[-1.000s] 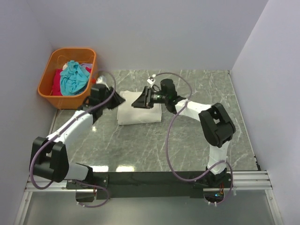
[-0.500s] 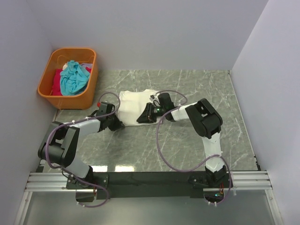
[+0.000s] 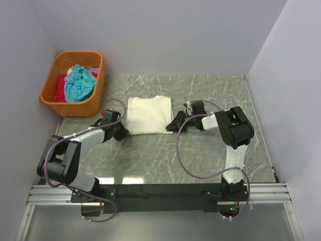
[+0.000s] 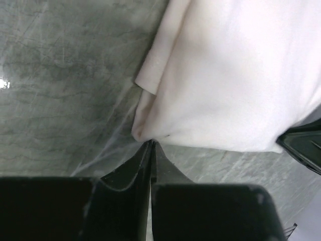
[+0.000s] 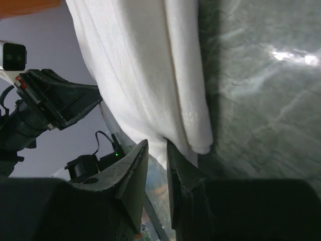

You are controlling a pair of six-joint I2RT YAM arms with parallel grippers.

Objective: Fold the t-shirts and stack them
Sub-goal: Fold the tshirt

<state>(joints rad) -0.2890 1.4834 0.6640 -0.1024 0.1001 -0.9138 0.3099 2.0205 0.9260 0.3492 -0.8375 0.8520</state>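
The cream t-shirt (image 3: 148, 114) lies folded flat in a rectangle on the marble table. My left gripper (image 3: 123, 132) is low at its near left corner. In the left wrist view the jaws (image 4: 151, 142) are shut, their tips touching the shirt's corner (image 4: 235, 75), with no cloth seen between them. My right gripper (image 3: 175, 123) is low at the shirt's near right edge. In the right wrist view it (image 5: 157, 142) is slightly open, with the shirt's folded edge (image 5: 145, 65) just past the tips. The teal shirt (image 3: 77, 80) and the red shirt (image 3: 61, 86) lie in the basket.
The orange plastic basket (image 3: 55, 65) stands at the far left corner, by the left wall. The grey marble table (image 3: 215, 95) ends at walls at the back and on both sides. Cables loop from both arms over the table.
Both grippers came down empty to the folded shirt. The shirt still lies flat and folded. My right gripper has slid right, off the shirt, and partly closed; the left stays by the near left corner.
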